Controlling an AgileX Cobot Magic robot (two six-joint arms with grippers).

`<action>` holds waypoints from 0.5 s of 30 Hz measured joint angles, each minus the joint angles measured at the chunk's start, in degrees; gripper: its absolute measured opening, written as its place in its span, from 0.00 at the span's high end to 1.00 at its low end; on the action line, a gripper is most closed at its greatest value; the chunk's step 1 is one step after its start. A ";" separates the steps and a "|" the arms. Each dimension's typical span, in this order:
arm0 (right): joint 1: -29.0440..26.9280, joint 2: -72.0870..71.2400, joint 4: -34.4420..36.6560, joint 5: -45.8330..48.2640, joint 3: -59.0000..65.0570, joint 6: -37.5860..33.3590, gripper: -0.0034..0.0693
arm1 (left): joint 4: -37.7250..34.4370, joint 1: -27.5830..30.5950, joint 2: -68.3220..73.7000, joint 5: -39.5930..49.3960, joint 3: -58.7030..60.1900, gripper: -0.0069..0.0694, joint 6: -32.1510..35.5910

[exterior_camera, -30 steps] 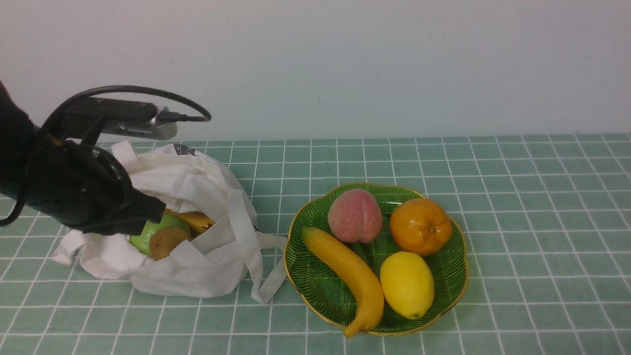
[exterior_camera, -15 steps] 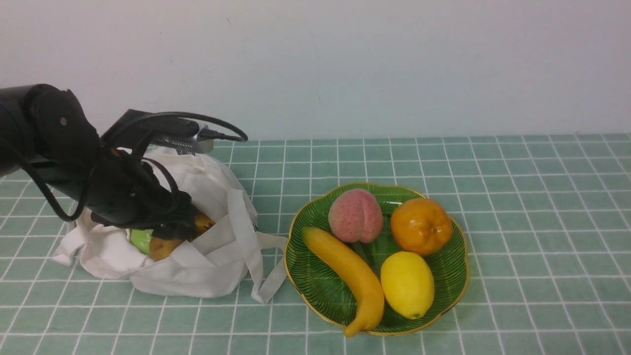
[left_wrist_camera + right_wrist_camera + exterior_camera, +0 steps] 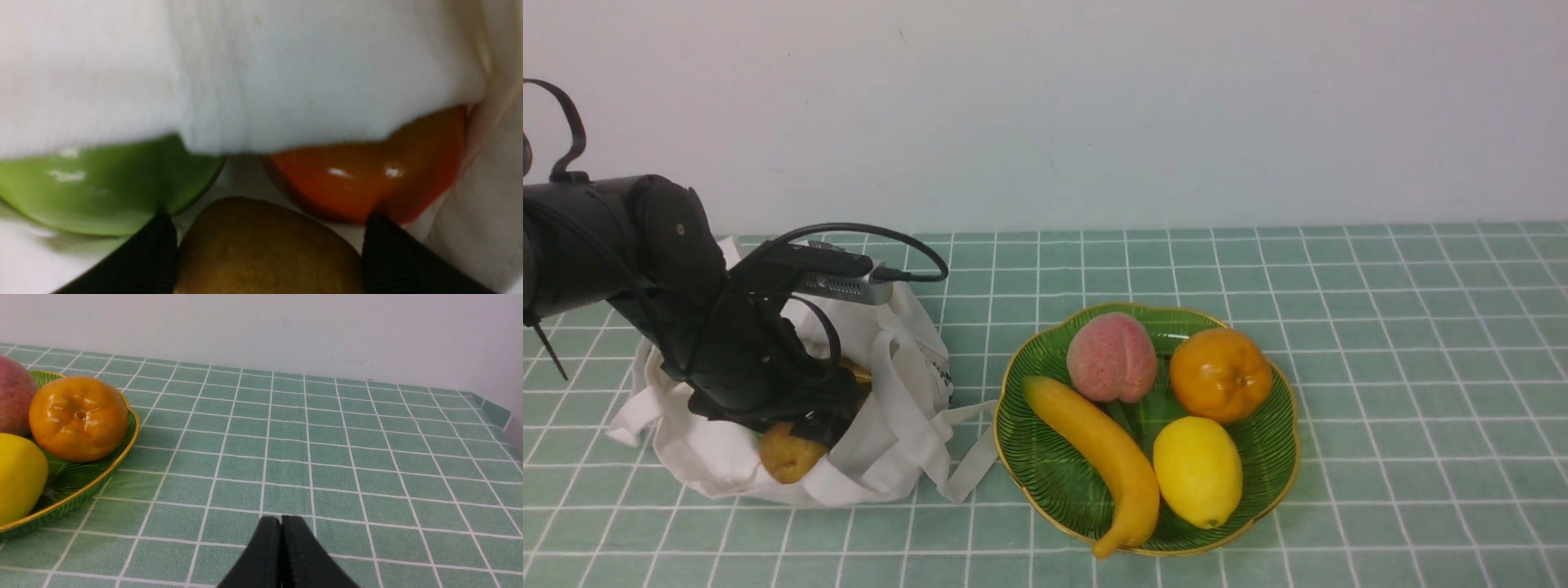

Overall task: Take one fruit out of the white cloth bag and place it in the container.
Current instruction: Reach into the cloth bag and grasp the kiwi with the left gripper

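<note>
The white cloth bag (image 3: 894, 425) lies slumped at the left of the table with its mouth open. My left gripper (image 3: 821, 425) is down inside it, open. The brownish fruit (image 3: 265, 249) fills the gap between its two black fingers (image 3: 157, 253), which lie close against its sides. From the front the fruit (image 3: 786, 456) shows low at the bag's mouth, just under the gripper. The green container (image 3: 1262, 445) stands to the bag's right. My right gripper (image 3: 281, 522) is shut and empty, low over the bare cloth beside the container (image 3: 122, 455).
Inside the bag a green apple (image 3: 102, 192) and an orange-red fruit (image 3: 367, 175) lie just beyond the brownish one. The container holds a banana (image 3: 1098, 453), a peach (image 3: 1111, 358), an orange (image 3: 1219, 374) and a lemon (image 3: 1196, 471). A bag strap (image 3: 972, 465) trails toward the container.
My left arm swung right and down into the bag's mouth. The bag sagged and the brownish fruit shifted lower. The green apple is now hidden from the front.
</note>
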 joint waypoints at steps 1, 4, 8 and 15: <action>0.00 0.00 0.00 0.00 0.00 0.00 0.97 | 0.05 0.00 0.17 0.27 -0.02 0.24 -0.04; 0.00 0.00 0.00 0.00 0.00 0.00 0.97 | 0.06 0.00 0.83 1.07 -0.02 0.24 -0.13; 0.00 0.00 0.00 0.00 0.00 0.00 0.97 | 0.22 0.00 1.03 2.11 -0.07 0.24 -0.23; 0.00 0.00 0.00 0.00 0.00 0.00 0.97 | 0.33 0.00 -1.86 3.03 -0.07 0.24 -1.01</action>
